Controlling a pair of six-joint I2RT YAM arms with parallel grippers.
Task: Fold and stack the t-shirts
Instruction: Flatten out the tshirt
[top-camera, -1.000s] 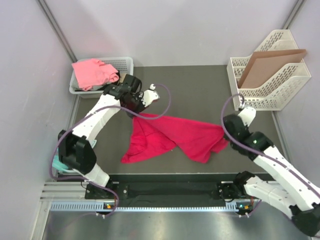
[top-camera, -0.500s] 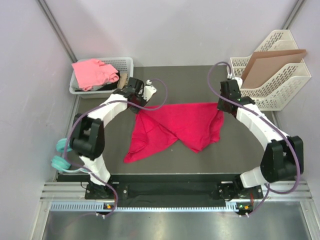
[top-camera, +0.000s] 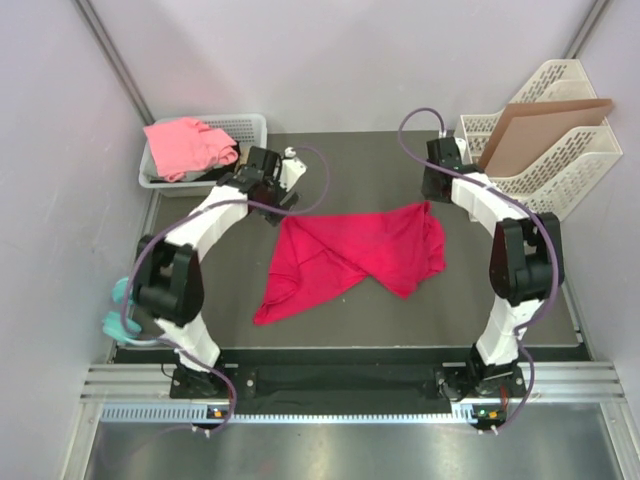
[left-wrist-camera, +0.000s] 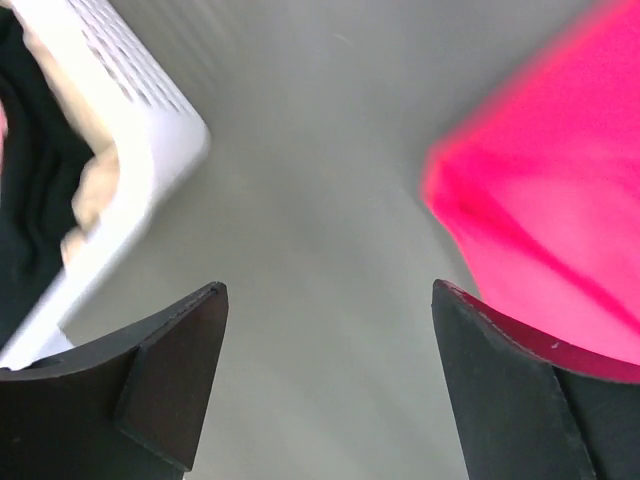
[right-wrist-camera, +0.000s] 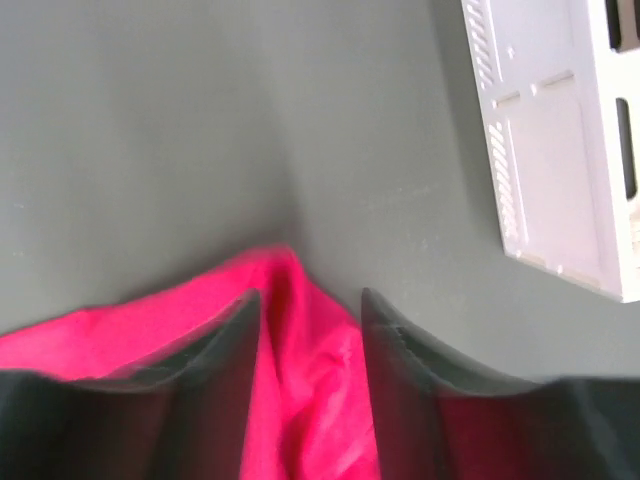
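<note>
Shirt (top-camera: 350, 250) seemingly freed from left gripper (left-wrist-camera: 328, 297).

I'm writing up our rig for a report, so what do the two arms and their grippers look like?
The left arm and right arm have white shells with black joint housings. A purple cable loops off each wrist. Each gripper's fingers are black, flat and wedge-shaped.

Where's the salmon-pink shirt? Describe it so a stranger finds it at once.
From the dark table, look to its far left corner, where a white basket sits. The salmon-pink t-shirt lies crumpled in it, hanging over the left rim. It is paler than the crimson t-shirt spread mid-table.
</note>
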